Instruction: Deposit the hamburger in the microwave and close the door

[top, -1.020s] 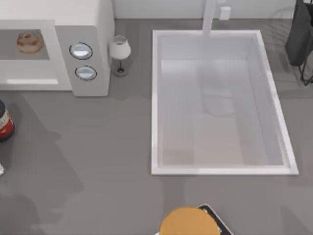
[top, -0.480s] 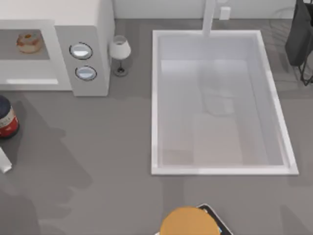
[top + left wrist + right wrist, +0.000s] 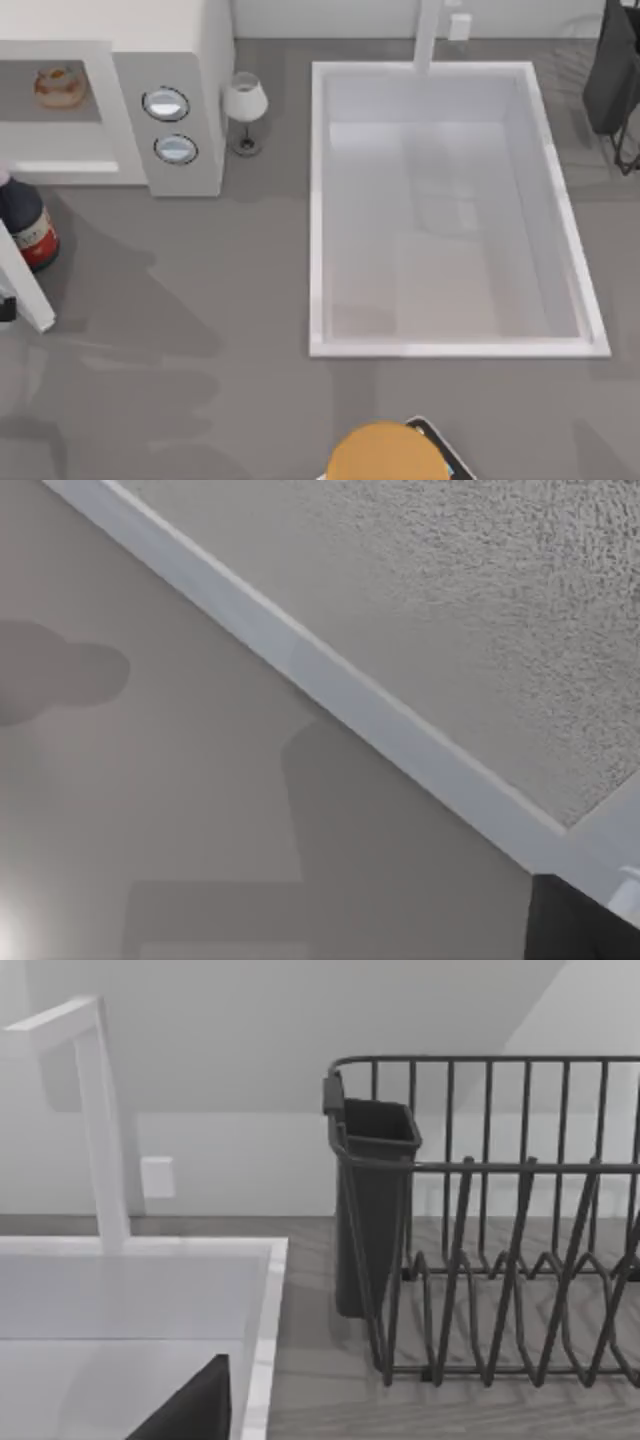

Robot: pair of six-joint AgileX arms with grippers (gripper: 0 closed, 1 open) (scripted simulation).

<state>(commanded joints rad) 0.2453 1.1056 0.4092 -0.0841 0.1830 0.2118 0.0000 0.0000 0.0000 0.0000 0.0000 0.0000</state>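
Observation:
The hamburger (image 3: 60,86) lies inside the grey cavity of the white microwave (image 3: 180,40) at the table's far left, beside its two dials (image 3: 166,103). The door (image 3: 30,288) shows edge-on as a slanted white strip in front of the cavity, swung partly open. The left wrist view sits close to the door's speckled window (image 3: 480,610) and white frame (image 3: 330,680); a dark bit of my left gripper (image 3: 580,920) shows at the corner. A dark wedge of my right gripper (image 3: 190,1410) hangs over the sink.
A dark bottle with a red-and-white band (image 3: 30,225) is right against the door. A small wine glass stands beside the microwave. The white sink basin (image 3: 330,200) takes the middle, a tan-orange disc (image 3: 385,455) the front edge, and a dark dish rack (image 3: 480,1220) the back right.
The door's white edge has swung rightward into the top view. The dark banded bottle has moved right and toward the microwave with it. The hamburger has stayed put.

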